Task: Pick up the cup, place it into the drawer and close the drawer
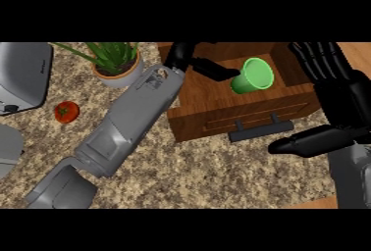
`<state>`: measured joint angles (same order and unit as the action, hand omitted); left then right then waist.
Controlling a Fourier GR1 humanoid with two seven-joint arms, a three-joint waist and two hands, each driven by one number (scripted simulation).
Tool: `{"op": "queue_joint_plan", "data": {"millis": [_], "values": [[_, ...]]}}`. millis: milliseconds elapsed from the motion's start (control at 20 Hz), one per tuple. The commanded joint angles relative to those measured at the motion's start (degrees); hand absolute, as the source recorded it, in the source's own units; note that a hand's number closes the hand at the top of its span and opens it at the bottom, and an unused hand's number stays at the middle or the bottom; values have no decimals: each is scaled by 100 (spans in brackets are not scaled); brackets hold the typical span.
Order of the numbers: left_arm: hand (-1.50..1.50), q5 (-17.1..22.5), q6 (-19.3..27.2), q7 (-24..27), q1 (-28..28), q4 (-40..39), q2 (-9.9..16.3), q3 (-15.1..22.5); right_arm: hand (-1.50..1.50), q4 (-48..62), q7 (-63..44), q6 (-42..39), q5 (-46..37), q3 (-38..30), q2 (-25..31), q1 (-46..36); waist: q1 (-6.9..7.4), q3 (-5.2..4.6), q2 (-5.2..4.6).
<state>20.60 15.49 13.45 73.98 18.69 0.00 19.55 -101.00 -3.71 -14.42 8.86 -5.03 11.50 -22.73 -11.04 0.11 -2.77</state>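
A green cup [253,76] lies tipped inside the open wooden drawer [217,110], near its front, with its mouth turned up and to the right. My left forearm crosses the counter from the lower left. My left hand [182,54] is at the drawer's back left corner, partly cut off by the view's top. One straight black digit reaches to the cup's left side, and nothing curls round the cup. The drawer's dark handle [259,128] faces me. My right hand [340,93] is open at the drawer's right end, fingers up and thumb pointing left below the handle.
A potted green plant [116,61] stands just left of my left hand. A red tomato [66,112] lies on the speckled counter [210,171]. A grey appliance [22,76] fills the upper left, and another grey object [7,152] sits at the left edge.
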Motion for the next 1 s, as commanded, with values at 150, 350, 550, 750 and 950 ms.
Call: {"op": "queue_joint_plan", "data": {"millis": [150,350,550,750,950], "values": [[-150,814,-160,660,-241,402,0,-193,150,-25,-118,-895,752,544,-77,-239,-77,-11,-32],[-150,1198,-172,1194,-279,579,0,-308,150,13,-348,-1603,1101,1031,41,62,-17,-12,16],[-150,1432,101,1394,-246,544,0,-351,150,-264,-804,-2247,668,1525,757,250,136,-16,130],[-150,1610,296,1501,-170,461,0,-331,-150,-268,-870,-2313,-39,1551,1176,483,443,-8,175],[-150,1724,304,1561,-167,321,0,-439,-150,-126,-364,-1855,-1660,1776,1240,431,700,-1,152]]}}
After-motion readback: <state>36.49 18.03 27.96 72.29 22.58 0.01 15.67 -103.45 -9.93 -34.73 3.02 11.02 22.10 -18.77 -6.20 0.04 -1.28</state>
